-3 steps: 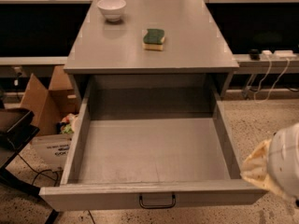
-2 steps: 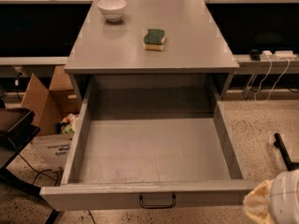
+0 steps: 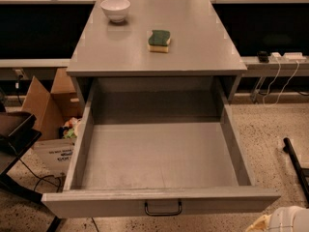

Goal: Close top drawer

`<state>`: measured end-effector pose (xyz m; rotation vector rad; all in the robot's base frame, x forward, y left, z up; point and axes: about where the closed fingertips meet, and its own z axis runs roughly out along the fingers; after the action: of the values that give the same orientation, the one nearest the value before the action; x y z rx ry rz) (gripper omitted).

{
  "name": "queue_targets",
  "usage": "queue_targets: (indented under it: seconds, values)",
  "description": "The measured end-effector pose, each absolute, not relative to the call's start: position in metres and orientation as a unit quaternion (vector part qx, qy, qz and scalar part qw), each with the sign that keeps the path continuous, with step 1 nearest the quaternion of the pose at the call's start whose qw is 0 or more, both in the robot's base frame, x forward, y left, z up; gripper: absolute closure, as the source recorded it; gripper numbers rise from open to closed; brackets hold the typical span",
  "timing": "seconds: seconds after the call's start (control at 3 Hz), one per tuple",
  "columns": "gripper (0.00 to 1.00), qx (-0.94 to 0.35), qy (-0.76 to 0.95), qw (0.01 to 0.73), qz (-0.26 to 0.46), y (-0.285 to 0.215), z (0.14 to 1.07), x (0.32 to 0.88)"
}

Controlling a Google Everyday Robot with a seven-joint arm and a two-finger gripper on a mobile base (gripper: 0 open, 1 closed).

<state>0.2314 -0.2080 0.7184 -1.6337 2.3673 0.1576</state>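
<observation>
The top drawer (image 3: 96,204) is a wide grey drawer, pulled fully out of the grey cabinet toward the camera. Its deep plain box (image 3: 159,153) is empty. A small dark wire handle (image 3: 163,208) sits at the centre of its flat front. My gripper (image 3: 282,221) shows only as a white and yellowish shape at the bottom right corner, low and to the right of the drawer front, apart from it. No other drawers show.
A white bowl (image 3: 115,8) and a green-and-yellow sponge (image 3: 159,40) sit on the cabinet top (image 3: 193,52). A cardboard box (image 3: 46,105) and a dark stand (image 3: 12,129) are at the left. A black bar (image 3: 297,163) lies on the floor at the right, with cables (image 3: 282,76) behind it.
My gripper has dropped lower toward the bottom right corner, so less of it shows. The drawer has stayed open in the same place.
</observation>
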Motion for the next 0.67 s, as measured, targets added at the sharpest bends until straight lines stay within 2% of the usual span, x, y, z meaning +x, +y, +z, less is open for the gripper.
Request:
queue_targets:
  seconds: [0.67]
  values:
    - [1.00,-0.582,0.784,0.187,0.112,-0.148,0.656,0.208]
